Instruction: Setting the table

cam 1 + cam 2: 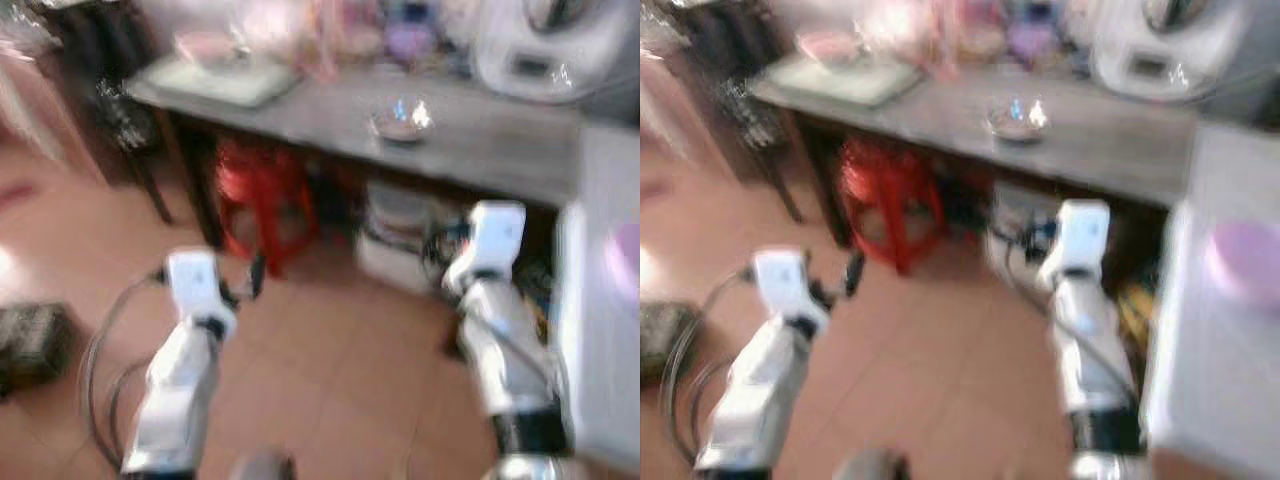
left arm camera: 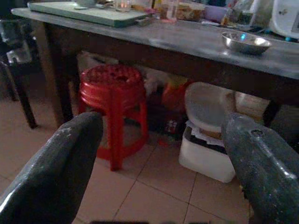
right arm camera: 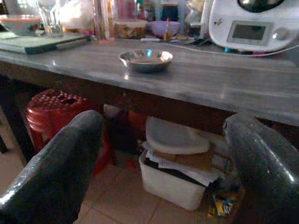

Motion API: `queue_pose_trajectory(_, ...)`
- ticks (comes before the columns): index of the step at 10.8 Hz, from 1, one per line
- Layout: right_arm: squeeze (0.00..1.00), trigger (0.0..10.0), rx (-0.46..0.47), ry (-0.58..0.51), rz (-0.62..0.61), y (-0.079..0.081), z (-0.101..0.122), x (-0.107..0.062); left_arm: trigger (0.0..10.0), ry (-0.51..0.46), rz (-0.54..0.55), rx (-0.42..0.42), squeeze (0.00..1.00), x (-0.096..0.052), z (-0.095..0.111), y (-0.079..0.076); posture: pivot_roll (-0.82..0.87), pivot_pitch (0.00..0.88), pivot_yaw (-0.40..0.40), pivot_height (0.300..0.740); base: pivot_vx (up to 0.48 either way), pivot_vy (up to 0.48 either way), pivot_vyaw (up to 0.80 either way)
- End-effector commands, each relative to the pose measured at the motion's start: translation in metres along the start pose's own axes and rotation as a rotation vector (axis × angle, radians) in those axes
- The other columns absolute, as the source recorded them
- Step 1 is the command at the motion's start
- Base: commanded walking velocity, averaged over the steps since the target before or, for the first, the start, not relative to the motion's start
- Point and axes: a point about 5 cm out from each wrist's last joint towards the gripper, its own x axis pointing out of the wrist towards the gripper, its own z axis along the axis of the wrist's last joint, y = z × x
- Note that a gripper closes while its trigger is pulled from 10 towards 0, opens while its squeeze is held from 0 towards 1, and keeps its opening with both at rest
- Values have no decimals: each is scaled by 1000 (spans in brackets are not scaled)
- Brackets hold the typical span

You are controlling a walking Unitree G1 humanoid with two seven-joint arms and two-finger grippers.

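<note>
Head views, blurred: a shallow round steel bowl (image 1: pixel 402 119) sits near the grey table's (image 1: pixel 480 150) front edge, with open tiled floor (image 1: pixel 320 370) before it. Left wrist view: left gripper (image 2: pixel 161 154) spread, empty, facing a red plastic stool (image 2: pixel 114 91). Right wrist view: right gripper (image 3: pixel 163 154) spread, empty, below the table edge.

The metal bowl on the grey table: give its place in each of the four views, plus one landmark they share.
Left eye view: metal bowl at upper centre on the grey table.
Right eye view: upper centre.
Left wrist view: upper right.
Right wrist view: upper centre.
Shared landmark: the red stool under the table, toward the robot's left of the bowl.
</note>
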Motion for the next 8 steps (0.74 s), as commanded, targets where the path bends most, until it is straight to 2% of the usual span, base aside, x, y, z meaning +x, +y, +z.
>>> queue_pose_trajectory(1, 0, 10000, -11, -36, -10, -1, 9, 3, 10000, -22, 4, 10, 0, 1, 6, 0, 27, 23, 44, 740, 0, 0, 0)
queue_pose_trajectory(4, 0, 10000, -24, -56, -21, -5, 10, 0, 10000, -24, 0, 15, 0, 0, 6, 1, 26, 31, 52, 740, 0, 0, 0)
queue_pose_trajectory(7, 0, 10000, 0, -58, -36, -5, 11, 0, 10000, -40, 0, 16, 0, 0, 7, 1, 26, 31, 52, 740, 0, 0, 0)
queue_pose_trajectory(8, 0, 10000, 16, -52, -30, -5, 10, 1, 10000, -54, -57, -24, 0, -1, 10, -3, 26, 31, 52, 740, 0, 0, -800)
